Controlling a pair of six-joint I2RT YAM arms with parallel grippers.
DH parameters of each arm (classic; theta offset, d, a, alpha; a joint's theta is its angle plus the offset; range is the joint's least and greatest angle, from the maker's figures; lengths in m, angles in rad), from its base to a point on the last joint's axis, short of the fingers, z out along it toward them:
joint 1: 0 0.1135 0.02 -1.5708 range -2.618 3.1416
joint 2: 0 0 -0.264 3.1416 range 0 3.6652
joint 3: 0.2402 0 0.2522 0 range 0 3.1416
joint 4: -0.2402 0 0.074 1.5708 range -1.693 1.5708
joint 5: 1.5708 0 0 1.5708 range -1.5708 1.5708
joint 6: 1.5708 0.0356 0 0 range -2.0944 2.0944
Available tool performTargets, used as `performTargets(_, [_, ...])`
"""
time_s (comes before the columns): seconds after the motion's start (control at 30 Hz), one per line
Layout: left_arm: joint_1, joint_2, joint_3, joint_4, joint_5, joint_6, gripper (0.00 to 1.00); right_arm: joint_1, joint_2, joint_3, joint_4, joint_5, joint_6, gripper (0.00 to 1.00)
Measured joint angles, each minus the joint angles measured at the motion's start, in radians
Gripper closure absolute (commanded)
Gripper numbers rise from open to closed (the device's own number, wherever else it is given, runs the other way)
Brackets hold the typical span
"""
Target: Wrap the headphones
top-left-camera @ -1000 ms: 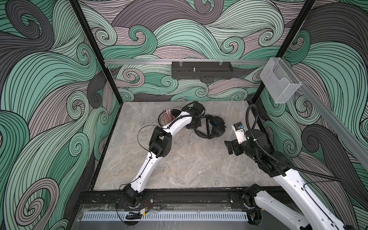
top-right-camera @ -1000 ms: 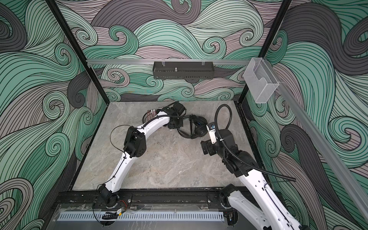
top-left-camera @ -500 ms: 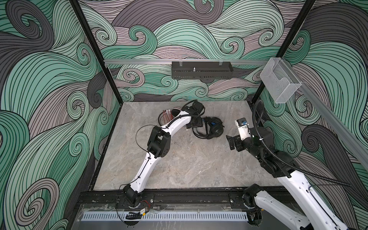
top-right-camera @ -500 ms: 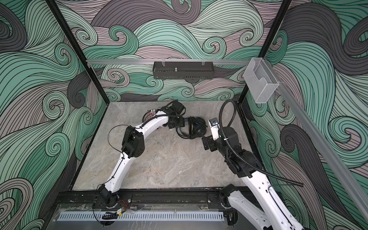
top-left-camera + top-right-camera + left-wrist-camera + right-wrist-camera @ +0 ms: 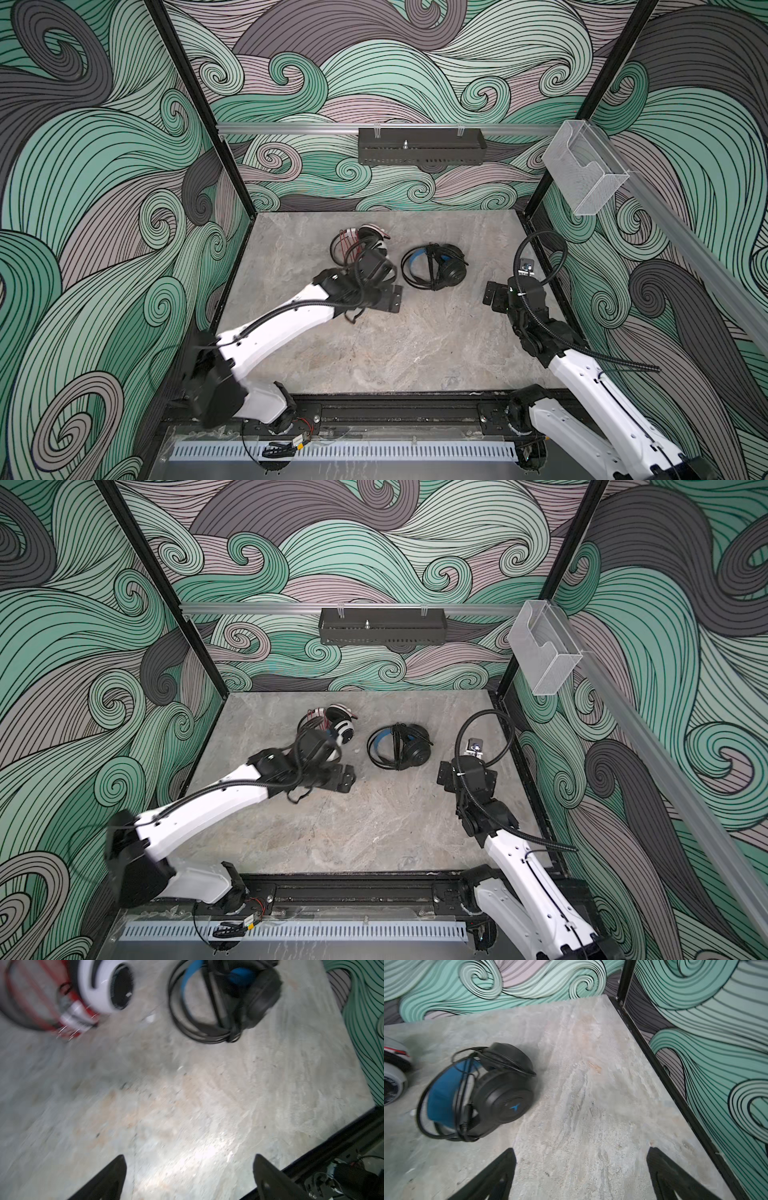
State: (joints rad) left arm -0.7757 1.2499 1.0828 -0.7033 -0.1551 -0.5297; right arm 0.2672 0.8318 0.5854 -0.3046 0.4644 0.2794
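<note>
You are drawing your left hand (image 5: 392,297) back from the black headphones (image 5: 436,266), jaws now spread and empty as on the right hand (image 5: 491,294), leaving that pair lying cord-wound beside the white headphones (image 5: 368,245) on the table (image 5: 415,353), so wrapping is looking finished.

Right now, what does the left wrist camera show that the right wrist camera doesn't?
Left wrist only: the coiled red cord of the white headphones. Right wrist only: the blue logo on an ear cup of the black headphones. Both: the black headphones, cord-wrapped, lying on the table, and an open, empty gripper, the left gripper and the right gripper respectively.
</note>
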Motion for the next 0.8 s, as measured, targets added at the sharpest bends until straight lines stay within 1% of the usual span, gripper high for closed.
performTargets(0.07, [0.048,-0.150,-0.131,-0.009,-0.080,-0.017,0.01,-0.041,0.013,-0.060,0.086,-0.009,-0.003,0.01])
performTargets(0.1, [0.071,-0.226,-0.189,-0.019,-0.140,-0.027,0.01,-0.066,0.020,-0.092,0.135,-0.024,-0.014,0.01])
performTargets(0.13, [0.090,-0.301,-0.239,-0.024,-0.193,-0.024,0.01,-0.090,0.028,-0.122,0.182,-0.041,-0.034,0.01])
performTargets(0.2, [0.127,-0.434,-0.314,-0.021,-0.265,-0.001,0.01,-0.128,0.060,-0.166,0.263,-0.074,-0.076,0.01])
performTargets(0.27, [0.177,-0.539,-0.375,0.006,-0.320,0.051,0.01,-0.155,0.104,-0.198,0.342,-0.111,-0.121,0.01])
performTargets(0.37, [0.256,-0.641,-0.503,0.145,-0.382,0.185,0.01,-0.182,0.182,-0.229,0.445,-0.149,-0.166,0.01])
performTargets(0.43, [0.301,-0.651,-0.608,0.253,-0.404,0.276,0.02,-0.196,0.259,-0.227,0.511,-0.167,-0.181,0.01])
performTargets(0.53, [0.373,-0.610,-0.706,0.356,-0.417,0.341,0.01,-0.205,0.369,-0.208,0.582,-0.202,-0.205,0.01])
performTargets(0.6, [0.423,-0.556,-0.726,0.424,-0.426,0.365,0.01,-0.205,0.433,-0.180,0.621,-0.212,-0.213,0.01])
performTargets(0.7, [0.486,-0.465,-0.730,0.556,-0.439,0.396,0.01,-0.211,0.491,-0.159,0.696,-0.225,-0.213,0.01])
performTargets(0.8, [0.547,-0.367,-0.730,0.713,-0.420,0.418,0.01,-0.220,0.535,-0.143,0.755,-0.248,-0.224,0.01])
